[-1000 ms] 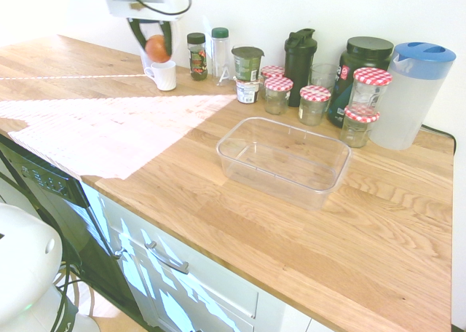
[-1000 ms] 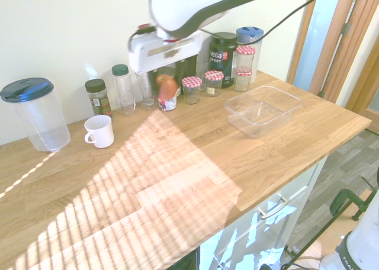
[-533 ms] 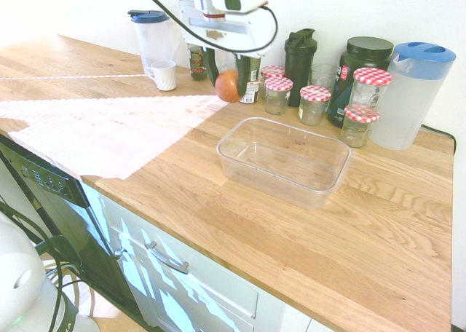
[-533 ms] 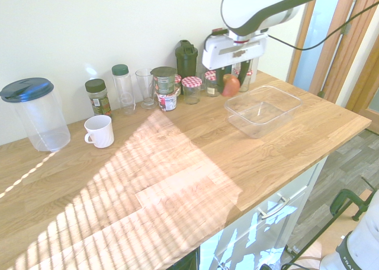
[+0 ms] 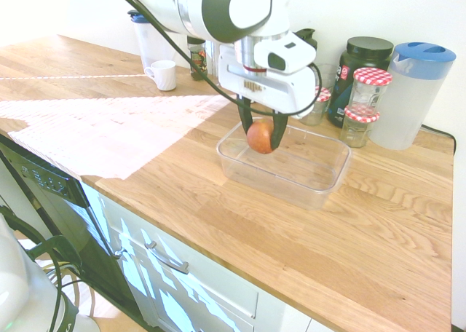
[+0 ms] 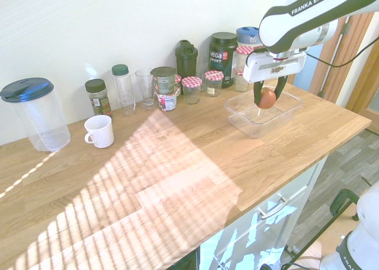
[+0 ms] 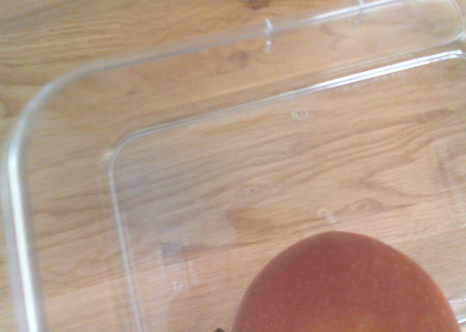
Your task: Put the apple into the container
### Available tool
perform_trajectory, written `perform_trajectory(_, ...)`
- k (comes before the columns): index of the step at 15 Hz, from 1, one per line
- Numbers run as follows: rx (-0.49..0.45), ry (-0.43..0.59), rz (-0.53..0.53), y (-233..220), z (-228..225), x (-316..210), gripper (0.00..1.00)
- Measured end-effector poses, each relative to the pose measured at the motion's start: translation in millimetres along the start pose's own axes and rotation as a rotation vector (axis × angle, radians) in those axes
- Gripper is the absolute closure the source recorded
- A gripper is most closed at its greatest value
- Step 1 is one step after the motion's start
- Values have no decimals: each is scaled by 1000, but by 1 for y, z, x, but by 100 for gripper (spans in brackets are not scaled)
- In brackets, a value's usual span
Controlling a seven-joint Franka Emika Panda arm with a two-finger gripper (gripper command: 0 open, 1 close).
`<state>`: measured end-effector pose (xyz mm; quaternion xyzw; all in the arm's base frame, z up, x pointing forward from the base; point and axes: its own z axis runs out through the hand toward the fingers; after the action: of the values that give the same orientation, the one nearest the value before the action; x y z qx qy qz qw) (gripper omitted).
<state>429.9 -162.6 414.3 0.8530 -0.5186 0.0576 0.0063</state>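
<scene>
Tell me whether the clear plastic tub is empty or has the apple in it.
Empty: the apple is held by the gripper above the tub, whose bare floor shows through.

We see a wooden counter (image 5: 226, 223). On it there stand a clear container (image 5: 291, 190), a white mug (image 6: 99, 131), several jars (image 6: 191, 90), two pitchers (image 6: 44, 119) and a black tub (image 6: 222, 60). Sunlight lies across the wood.
</scene>
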Motion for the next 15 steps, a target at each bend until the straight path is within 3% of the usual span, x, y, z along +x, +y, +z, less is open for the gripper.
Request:
perform_trajectory(6,13,38,40,-5,48,8,100)
perform_trajectory(7,13,39,48,-7,52,7,0)
perform_trajectory(15,14,42,67,-19,54,2,0)
